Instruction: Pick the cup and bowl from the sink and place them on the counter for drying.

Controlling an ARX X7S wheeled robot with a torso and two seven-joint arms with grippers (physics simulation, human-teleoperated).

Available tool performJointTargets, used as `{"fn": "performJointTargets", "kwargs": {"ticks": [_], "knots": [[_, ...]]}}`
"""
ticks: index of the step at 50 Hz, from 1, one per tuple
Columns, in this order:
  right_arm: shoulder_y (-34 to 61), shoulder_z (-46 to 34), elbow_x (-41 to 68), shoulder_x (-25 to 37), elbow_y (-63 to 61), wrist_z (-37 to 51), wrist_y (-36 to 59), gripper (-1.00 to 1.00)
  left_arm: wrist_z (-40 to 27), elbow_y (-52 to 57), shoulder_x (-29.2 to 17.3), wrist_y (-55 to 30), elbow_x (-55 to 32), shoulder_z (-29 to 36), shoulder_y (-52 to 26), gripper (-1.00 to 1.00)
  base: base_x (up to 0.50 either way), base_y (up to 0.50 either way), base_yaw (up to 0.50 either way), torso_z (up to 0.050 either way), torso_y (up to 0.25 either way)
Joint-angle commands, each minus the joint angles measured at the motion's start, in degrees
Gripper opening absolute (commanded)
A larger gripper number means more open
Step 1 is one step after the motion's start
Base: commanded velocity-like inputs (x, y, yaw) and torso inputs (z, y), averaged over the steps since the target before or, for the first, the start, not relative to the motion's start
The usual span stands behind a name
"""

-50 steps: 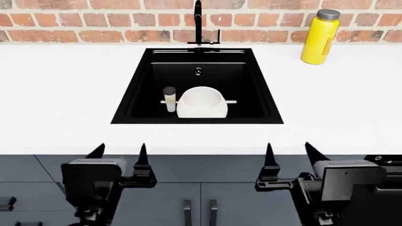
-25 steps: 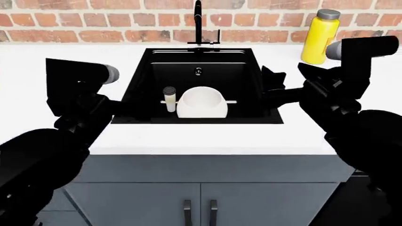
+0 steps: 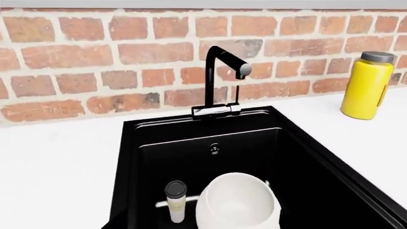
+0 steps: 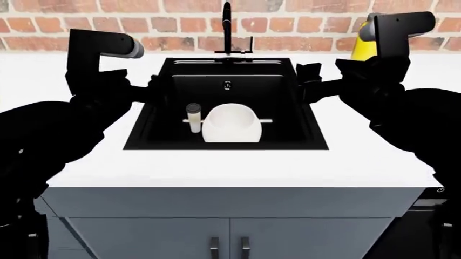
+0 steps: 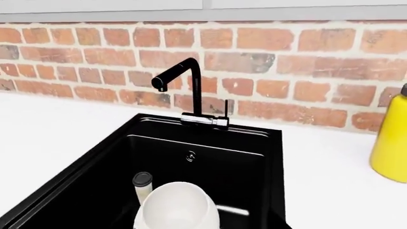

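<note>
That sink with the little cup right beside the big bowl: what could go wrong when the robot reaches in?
1. The cup stands close against the bowl, so fingers closing on one may knock the other over.
2. The bowl is glossy, wide and tilted on a ledge in the sink; it could slip from a rim grip.
3. Both arms flank the narrow basin, so they might bump its walls or the tap.

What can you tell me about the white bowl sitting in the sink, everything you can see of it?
The bowl is large, deep, round and plain glossy white, like ceramic or plastic. It sits in the black sink, tilted on its side rather than flat, its opening turned up and toward the robot, and it looks empty. A thin pale bar crossing the basin runs behind it. The small cup with the black lid stands upright close beside it; whether they touch is unclear. Neither gripper holds it.
</note>
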Motion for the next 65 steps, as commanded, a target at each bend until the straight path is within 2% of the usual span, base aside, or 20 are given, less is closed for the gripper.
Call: {"fn": "performJointTargets", "kwargs": {"ticks": [1,32,65], "knots": [[-2.1,-1.0,-1.6,0.9,0.0,-0.1,-2.3,1.00,1.2,-3.0,-0.4,0.1,0.7,1.7,-1.3,1.00,0.50,0.00,0.00,0.000,0.000],[-6.5,-0.8,-1.8,2.2,-3.4,1.7,-3.6,1.00,1.0,-3.2,-1.0,2.2,1.5,2.5,1.2,1.00,0.50,0.01,0.00,0.000,0.000],[-9.1,-1.8,-0.6,3.2,-6.1,2.5,-2.3,1.00,1.1,-2.7,-2.5,3.5,1.5,2.7,3.6,1.00,0.22,0.04,0.00,0.000,0.001]]}}
